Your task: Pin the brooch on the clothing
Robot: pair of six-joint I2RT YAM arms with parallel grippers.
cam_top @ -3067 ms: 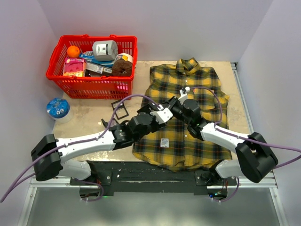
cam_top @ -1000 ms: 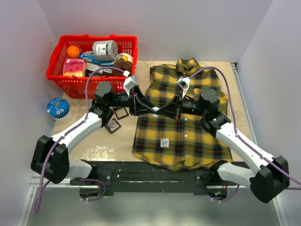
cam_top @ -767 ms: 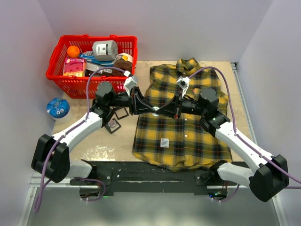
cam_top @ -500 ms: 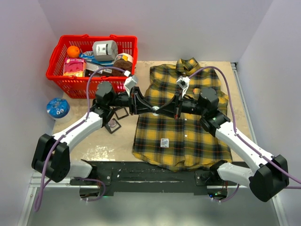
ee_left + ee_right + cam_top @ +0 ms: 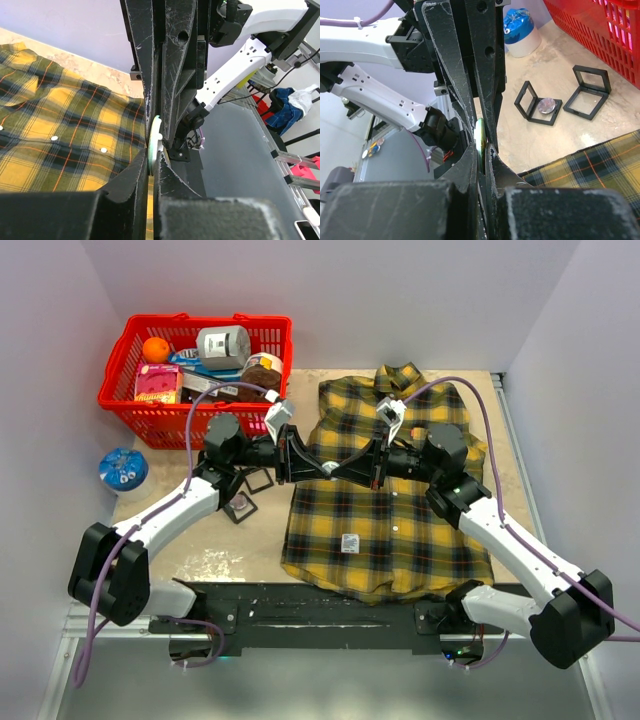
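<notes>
The brooch, a thin pale-green disc, hangs in the air above the left side of the clothing, a yellow-and-dark plaid shirt lying flat. My left gripper comes from the left and my right gripper from the right, tip to tip. Both are shut on the brooch. In the left wrist view the brooch sits edge-on between my left gripper jaws, over the shirt. The right wrist view shows the brooch pinched in my right gripper.
A red basket with groceries stands at the back left. Two small black display cases lie on the table left of the shirt, one case holding a round piece. A blue-lidded tub sits at the far left.
My left gripper's jaws have closed onto the brooch that the right gripper was holding. Both arms have hardly moved over the last second.
</notes>
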